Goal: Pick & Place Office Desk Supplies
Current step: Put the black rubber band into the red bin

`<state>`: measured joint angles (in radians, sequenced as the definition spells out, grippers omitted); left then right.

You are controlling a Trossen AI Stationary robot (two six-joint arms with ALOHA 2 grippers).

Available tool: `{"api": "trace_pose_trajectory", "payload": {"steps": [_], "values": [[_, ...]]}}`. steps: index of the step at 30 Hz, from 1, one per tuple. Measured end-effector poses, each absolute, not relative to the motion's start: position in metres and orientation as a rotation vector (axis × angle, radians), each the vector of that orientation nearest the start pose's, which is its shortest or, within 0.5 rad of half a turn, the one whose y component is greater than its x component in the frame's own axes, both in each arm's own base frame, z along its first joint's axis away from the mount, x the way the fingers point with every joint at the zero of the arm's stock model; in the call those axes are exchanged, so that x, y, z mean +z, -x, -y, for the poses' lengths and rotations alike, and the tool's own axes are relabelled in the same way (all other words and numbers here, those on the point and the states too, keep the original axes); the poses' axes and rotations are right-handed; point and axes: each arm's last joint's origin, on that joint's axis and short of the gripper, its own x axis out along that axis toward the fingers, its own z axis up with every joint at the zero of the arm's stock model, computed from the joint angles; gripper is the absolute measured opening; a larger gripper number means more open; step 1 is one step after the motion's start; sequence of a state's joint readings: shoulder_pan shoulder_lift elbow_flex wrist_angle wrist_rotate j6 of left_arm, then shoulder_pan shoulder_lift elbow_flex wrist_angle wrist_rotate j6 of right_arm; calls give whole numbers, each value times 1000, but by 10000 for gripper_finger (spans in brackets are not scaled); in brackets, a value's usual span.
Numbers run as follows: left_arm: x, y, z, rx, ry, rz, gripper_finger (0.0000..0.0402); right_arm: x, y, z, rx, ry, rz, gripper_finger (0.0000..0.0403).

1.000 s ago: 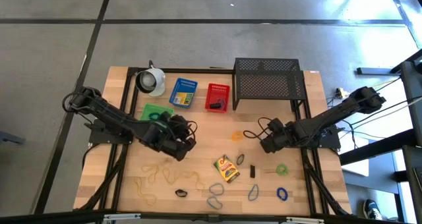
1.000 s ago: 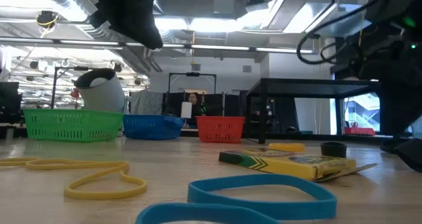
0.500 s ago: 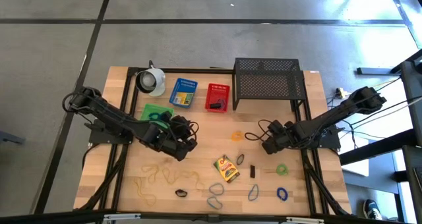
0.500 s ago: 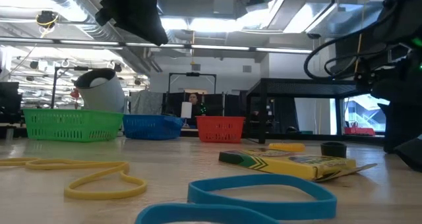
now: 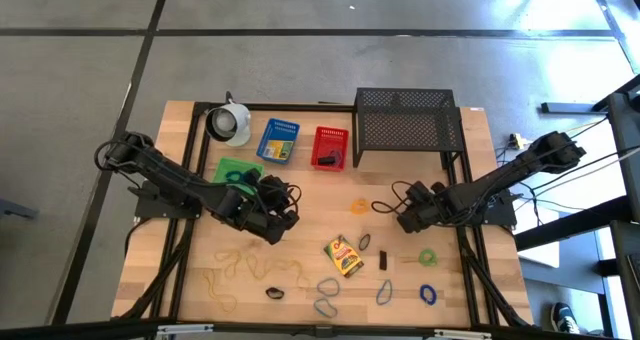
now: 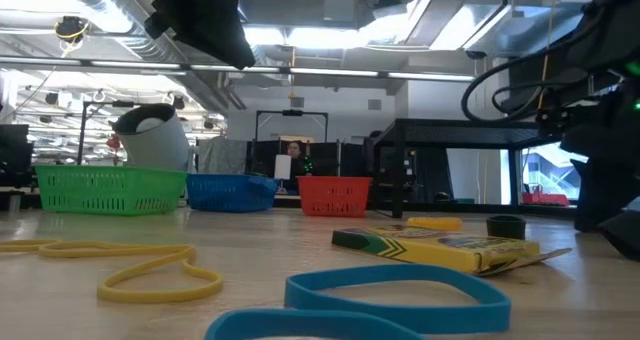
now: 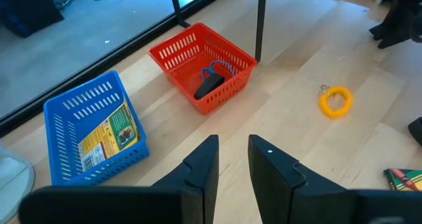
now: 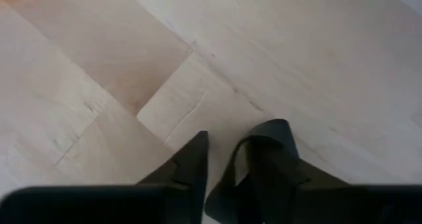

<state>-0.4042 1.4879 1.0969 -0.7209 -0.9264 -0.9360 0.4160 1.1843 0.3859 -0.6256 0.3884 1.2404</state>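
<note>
Blue basket (image 7: 92, 135) has a crayon box (image 7: 105, 135) lying in it; red basket (image 7: 204, 66) holds a dark clip (image 7: 210, 85) plus a blue loop. Green basket (image 5: 236, 169) is half under the left arm, so its contents are hard to read.

Left gripper (image 7: 231, 159) hangs mid-frame, fingers slightly apart, nothing in them. Right gripper (image 8: 231, 159) is closing on a dark loop (image 8: 264, 158), center-right. Second crayon box (image 5: 346, 255) sits lower center.

Your high camera looks straight down on the whole table (image 5: 190, 260). Your low camera sits at tabletop level, facing the room. Wrist cameras look close along their fingers. High, low and left wrist views share the red basket (image 5: 330, 146).
</note>
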Motion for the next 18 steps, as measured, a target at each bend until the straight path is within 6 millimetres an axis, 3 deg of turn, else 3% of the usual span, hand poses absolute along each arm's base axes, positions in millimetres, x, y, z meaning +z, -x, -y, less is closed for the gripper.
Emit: {"api": "trace_pose_trajectory", "payload": {"steps": [6, 14, 18], "values": [[252, -271, 91, 796, 158, -570, 75, 121, -140, -49, -735, -476, -1075, 12], [252, -271, 91, 796, 159, -569, 75, 122, -140, -48, -746, -433, -1064, 8], [252, -271, 91, 796, 158, -569, 75, 137, -154, -54, -693, -403, -1009, 8]]}}
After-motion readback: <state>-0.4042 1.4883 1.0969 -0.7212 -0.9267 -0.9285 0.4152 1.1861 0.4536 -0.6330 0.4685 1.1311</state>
